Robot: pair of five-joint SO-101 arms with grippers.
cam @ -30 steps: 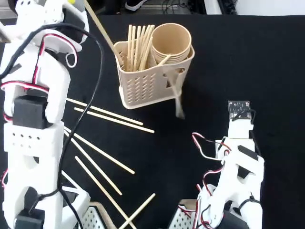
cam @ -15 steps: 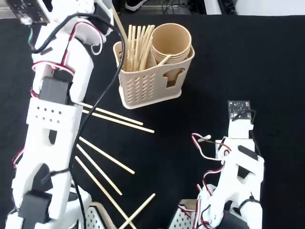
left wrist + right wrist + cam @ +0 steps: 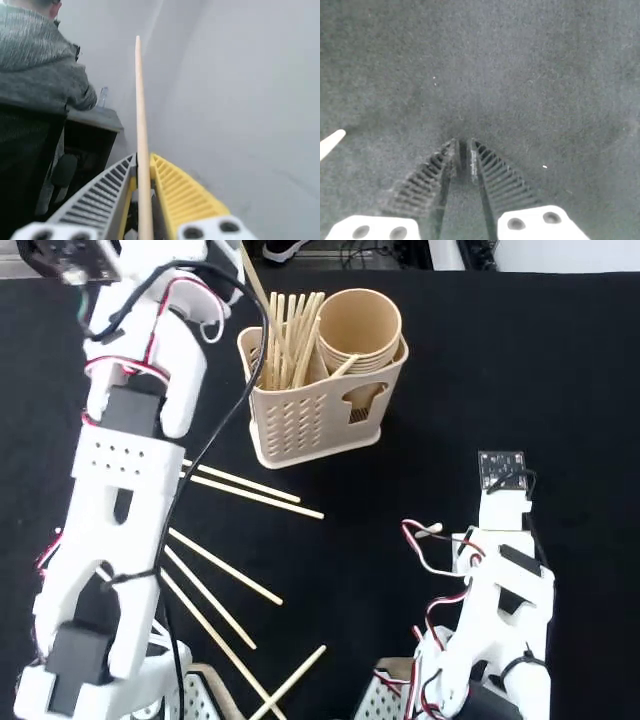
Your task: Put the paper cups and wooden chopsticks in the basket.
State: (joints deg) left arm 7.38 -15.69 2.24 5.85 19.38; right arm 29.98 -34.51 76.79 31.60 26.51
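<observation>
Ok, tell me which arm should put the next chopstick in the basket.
Left. Its gripper is shut on a chopstick, held up close beside the basket. The right gripper is shut on nothing, low over the table.

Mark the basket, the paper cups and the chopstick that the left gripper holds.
basket [image 3: 310,425]: high view, perforated front wall.
paper cups [image 3: 358,322]: high view, inside of the top cup.
held chopstick [image 3: 140,125]: left wrist view, middle of its shaft.
</observation>
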